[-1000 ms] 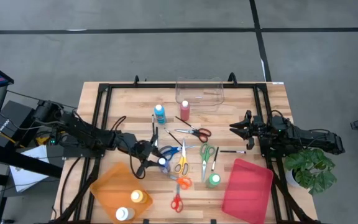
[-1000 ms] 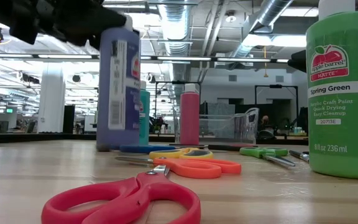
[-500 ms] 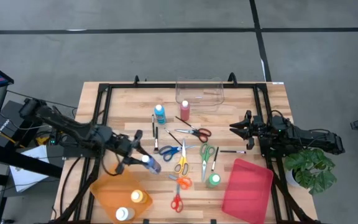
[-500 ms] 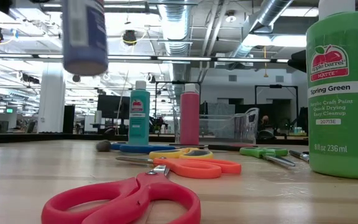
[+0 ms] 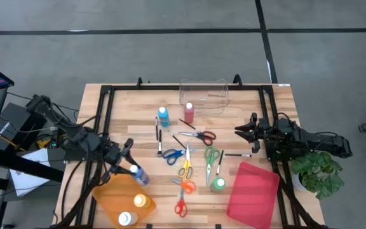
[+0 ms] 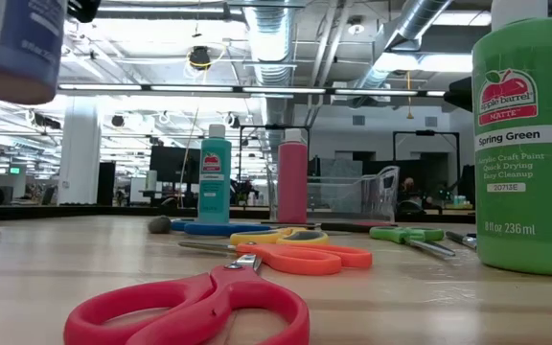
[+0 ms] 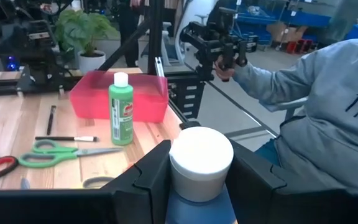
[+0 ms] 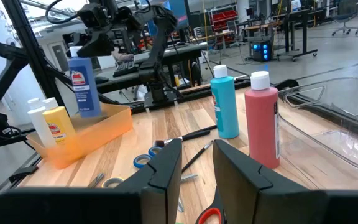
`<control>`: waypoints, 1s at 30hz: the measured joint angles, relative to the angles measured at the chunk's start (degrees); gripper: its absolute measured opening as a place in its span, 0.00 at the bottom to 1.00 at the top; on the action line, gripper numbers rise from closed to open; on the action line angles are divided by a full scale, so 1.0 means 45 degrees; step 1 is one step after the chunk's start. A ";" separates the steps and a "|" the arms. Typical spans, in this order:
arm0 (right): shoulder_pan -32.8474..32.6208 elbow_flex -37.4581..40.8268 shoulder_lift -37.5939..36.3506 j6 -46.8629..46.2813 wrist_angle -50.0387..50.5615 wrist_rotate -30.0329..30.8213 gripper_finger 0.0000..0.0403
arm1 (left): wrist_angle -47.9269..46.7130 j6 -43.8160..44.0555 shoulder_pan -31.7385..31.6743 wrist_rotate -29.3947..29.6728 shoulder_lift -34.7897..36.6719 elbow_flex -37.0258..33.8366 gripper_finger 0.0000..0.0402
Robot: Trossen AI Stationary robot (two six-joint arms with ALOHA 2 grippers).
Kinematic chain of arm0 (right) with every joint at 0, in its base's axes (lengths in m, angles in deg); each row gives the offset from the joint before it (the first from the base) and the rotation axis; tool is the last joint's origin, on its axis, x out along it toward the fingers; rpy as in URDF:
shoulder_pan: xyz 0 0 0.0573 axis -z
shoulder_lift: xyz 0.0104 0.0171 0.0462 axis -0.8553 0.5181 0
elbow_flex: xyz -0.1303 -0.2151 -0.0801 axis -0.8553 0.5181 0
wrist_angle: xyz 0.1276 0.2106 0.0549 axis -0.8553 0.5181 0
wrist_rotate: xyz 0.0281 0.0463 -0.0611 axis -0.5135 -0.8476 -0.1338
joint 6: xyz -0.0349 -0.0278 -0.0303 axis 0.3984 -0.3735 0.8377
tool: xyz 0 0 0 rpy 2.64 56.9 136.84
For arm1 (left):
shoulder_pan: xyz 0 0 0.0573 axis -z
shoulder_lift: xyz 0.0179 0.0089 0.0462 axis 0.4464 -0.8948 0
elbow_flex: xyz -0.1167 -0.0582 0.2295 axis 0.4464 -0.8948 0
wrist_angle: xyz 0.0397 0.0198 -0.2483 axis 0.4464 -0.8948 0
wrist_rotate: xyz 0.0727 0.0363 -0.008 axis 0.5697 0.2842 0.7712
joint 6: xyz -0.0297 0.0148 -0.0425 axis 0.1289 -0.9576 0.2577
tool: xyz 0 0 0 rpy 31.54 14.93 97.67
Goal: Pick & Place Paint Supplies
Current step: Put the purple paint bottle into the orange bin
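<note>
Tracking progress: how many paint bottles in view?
6: yellow and white in the orange tray, blue in the left claw above it, teal and red by the clear bin, green by the red tray.

Blue paint bottle (image 5: pixel 140 176) no longer standing among the scissors near the table's middle; now lifted clear of the table and carried leftward, positioned over the far corner of the orange tray (image 5: pixel 116 191). Left gripper (image 5: pixel 131 170), jaws clamped on the bottle below its white cap (image 7: pixel 201 154), withdrawn from the cluster toward the table's left side, arm folded back accordingly. In the low view, bottle shifted from beside the teal bottle (image 6: pixel 215 179) to the upper left corner, only its base visible. Teal bottle and a dark brush end (image 6: pixel 159 225) now uncovered behind the former position.
</note>
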 joint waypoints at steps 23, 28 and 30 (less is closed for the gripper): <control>0.0005 0.0000 0.0000 0.0004 -0.0004 0.0005 0.22 | -0.1914 0.2260 0.3694 0.2230 0.0130 0.0733 0.30; 0.0005 0.0000 0.0000 0.0002 0.0000 0.0005 0.22 | -0.1911 0.3279 0.4760 0.2666 -0.0674 0.0729 0.31; 0.0005 0.0000 0.0000 0.0004 -0.0003 0.0005 0.22 | -0.1917 0.3707 0.5162 0.2894 -0.1053 0.0729 0.31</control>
